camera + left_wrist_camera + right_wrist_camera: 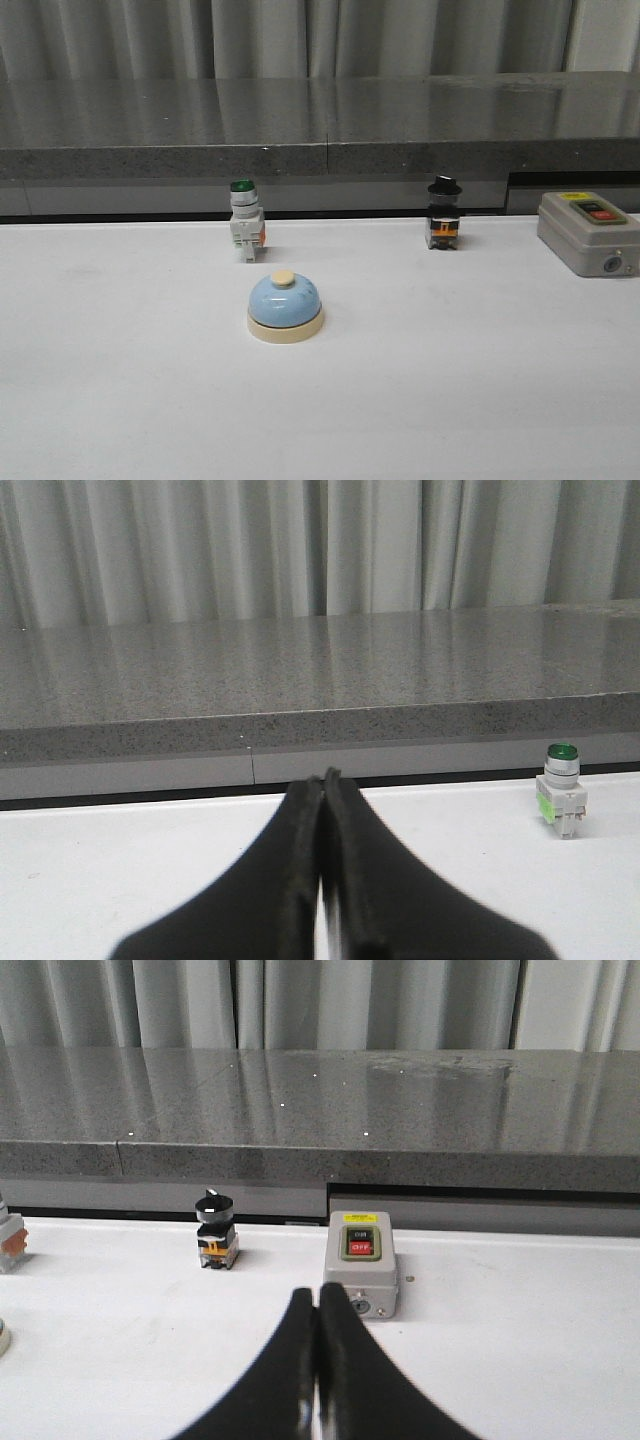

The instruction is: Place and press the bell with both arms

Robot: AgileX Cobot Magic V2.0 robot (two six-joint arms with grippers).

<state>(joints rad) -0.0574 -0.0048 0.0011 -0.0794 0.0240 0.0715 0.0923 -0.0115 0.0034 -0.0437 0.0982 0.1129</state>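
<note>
Although the bell (285,308) is seen upright on the white table (120,400) in the front view, neither arm appears in that picture, so nothing is shown gripping or pressing it. The task is judged to be at its very start or very end: the bell stands free, and whether it was already placed and pressed cannot be told.

In the left wrist view, the left gripper (325,780) is shown with its dark fingers pressed together and nothing held between them. A green-capped switch (561,790) is seen ahead of it and off to one side; the bell is not shown in this view.

In the right wrist view, the right gripper (317,1297) is likewise closed on nothing. Just beyond its tips a grey box (361,1275) with a red button is seen, and a black-knobbed switch (215,1230) stands further off to the side. A cream sliver at the picture's edge may be the bell's base, but this cannot be confirmed.

Only the front view gives the bell's place: well apart from both grippers, in front of the green-capped switch.
</note>
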